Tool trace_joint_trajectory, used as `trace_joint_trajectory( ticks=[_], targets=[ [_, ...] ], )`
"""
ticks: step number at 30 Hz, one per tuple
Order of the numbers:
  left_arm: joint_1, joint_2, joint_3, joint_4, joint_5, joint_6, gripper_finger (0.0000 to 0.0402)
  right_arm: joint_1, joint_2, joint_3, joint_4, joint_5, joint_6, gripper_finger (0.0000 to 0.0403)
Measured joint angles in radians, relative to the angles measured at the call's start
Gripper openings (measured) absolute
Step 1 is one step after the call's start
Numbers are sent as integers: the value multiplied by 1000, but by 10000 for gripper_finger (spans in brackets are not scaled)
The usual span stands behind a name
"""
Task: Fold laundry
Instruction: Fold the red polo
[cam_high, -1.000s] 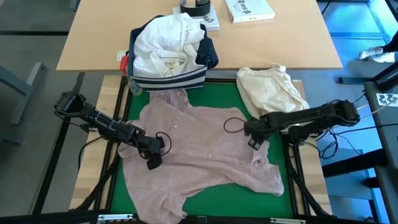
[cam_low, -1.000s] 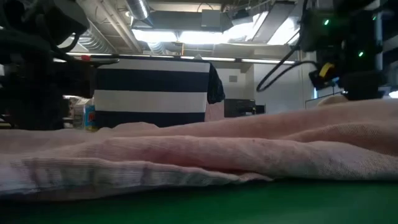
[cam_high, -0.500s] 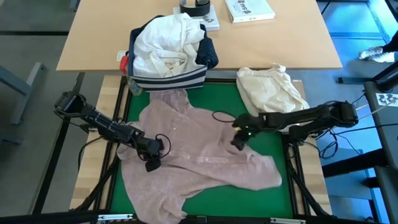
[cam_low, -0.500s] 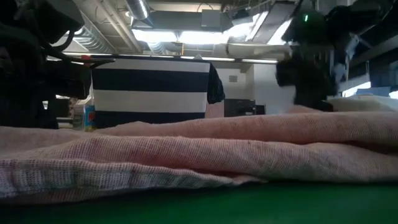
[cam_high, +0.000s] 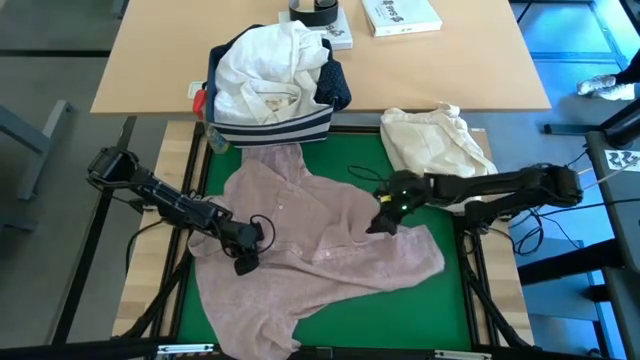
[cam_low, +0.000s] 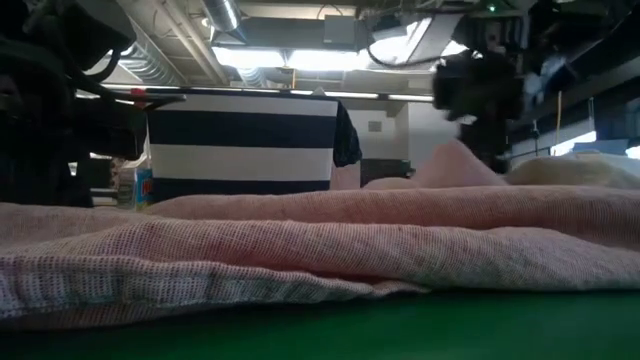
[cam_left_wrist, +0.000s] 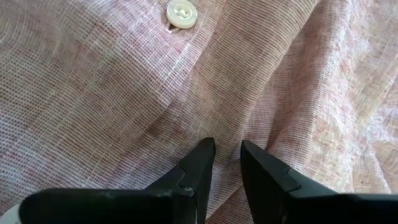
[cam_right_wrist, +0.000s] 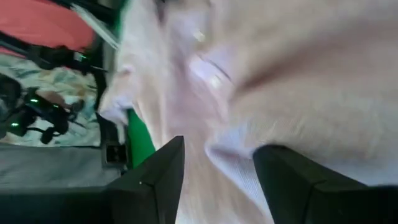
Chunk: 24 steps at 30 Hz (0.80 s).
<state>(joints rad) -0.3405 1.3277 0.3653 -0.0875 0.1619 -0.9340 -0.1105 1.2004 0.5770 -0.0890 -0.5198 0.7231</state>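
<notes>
The pale pink top (cam_high: 310, 250) lies spread over the green mat (cam_high: 440, 300), button side up, and it is the only garment being worked. Nearest, at about seven o'clock on the mat, the left gripper (cam_high: 245, 262) rests low on the cloth with its fingers (cam_left_wrist: 202, 163) a narrow gap apart, pressed against the weave; whether any fabric is pinched between them I cannot tell. Toward three o'clock the right gripper (cam_high: 382, 222) has its fingers (cam_right_wrist: 163, 171) parted around a raised edge of the top, which appears drawn in from that side toward the middle, judging by the peak of cloth in the low view.

So the first fold looks only begun: one side part-way over, the other side, the hem and the collar not yet folded. Farther off at twelve o'clock, the striped bin (cam_high: 270, 128) holds a white shirt (cam_high: 265, 70) and a dark garment, untouched. The cream bundle (cam_high: 435, 140) sits at about two o'clock.
</notes>
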Motion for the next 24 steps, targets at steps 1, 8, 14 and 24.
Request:
trace_joint_trajectory(
  ticks=[1, 8, 14, 24],
  targets=[
    [0, 0, 0, 0, 0, 0, 84, -13, -33, 0, -70, 11, -2, 188],
    [0, 0, 0, 2, -12, -2, 84, -42, -121, -2, -364, 409, -11, 188],
    [0, 0, -1, 6, -14, -3, 84, -40, -28, -44, -319, 363, -83, 188],
    [0, 0, -3, 22, -19, -27, 84, -40, 39, -49, -247, 49, -208, 188]
  ],
)
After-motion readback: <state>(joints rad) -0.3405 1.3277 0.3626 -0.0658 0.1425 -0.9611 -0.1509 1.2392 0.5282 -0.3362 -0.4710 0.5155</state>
